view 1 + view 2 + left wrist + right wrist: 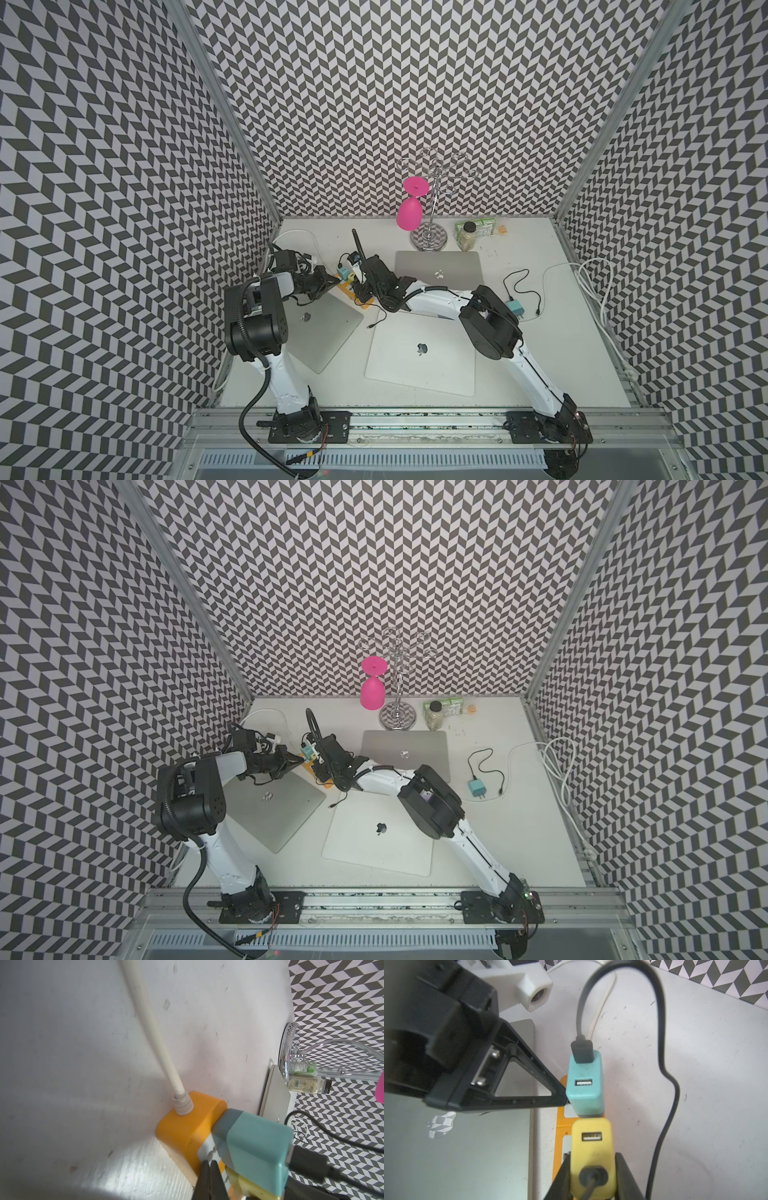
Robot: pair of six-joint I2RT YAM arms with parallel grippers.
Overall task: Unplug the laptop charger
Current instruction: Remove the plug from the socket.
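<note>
**While yellow charger [591,1140] sits in strip [558,1124]: gripped, not pulled**

On the table [519,374] lie three shut laptops [422,357]. The strip lies between the two arms' ends, just beside one laptop's edge. Jaws of the left gripper [562,1100] are together, tip pressed on the strip right by the teal charger [584,1084], likely pinning it down. The right gripper [592,1159] clamps the yellow charger, a finger flat on each side. Done, I'd say: reach, brace, grasp. Left to do: pull straight out of the socket, set it aside. Task thing now: yellow charger stands upright, seated in the strip, touching the teal one next to it; prongs hidden. Small rounded block, pale yellow smooth plastic, a bit grimy, one empty USB port on top, black cable [592,1178] plugged in the other port between the fingers
</note>
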